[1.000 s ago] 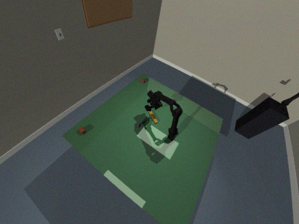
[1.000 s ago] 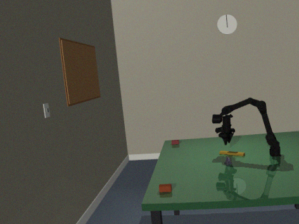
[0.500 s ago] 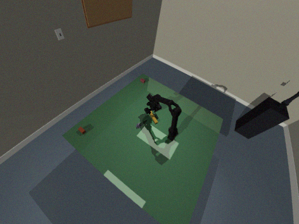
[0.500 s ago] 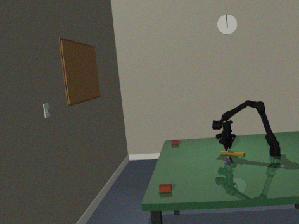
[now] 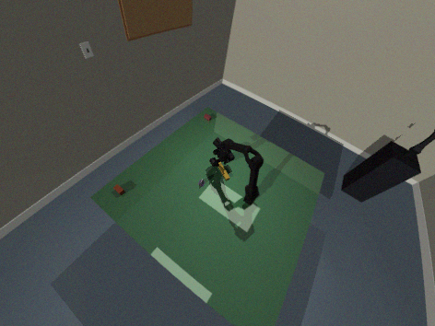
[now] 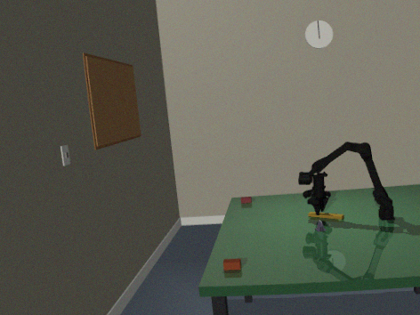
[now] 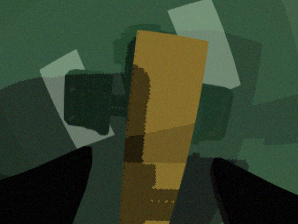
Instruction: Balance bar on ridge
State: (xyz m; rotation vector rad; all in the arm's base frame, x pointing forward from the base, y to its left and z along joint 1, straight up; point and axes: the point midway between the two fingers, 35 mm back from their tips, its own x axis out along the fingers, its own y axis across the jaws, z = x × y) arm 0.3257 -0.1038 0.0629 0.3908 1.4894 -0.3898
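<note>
The yellow bar [image 5: 224, 171] [image 6: 334, 216] [image 7: 172, 85] lies flat on the green table [image 5: 184, 221] [image 6: 276, 231]. The small purple-grey ridge [image 5: 201, 183] [image 6: 319, 226] stands on the table a short way from the bar, apart from it; it does not show in the wrist view. My gripper [image 5: 221, 162] [image 6: 318, 213] [image 7: 153, 161] is open and points down, low over the bar near one end. In the wrist view the bar runs lengthwise between the two black fingers, with a gap on each side. Exact finger height above the table is hard to tell.
A red block [image 5: 207, 117] [image 6: 246, 200] sits near the far table corner. An orange-red block [image 5: 119, 190] [image 6: 232, 265] sits near another corner. Pale light patches and the arm's dark shadow and reflection cross the table.
</note>
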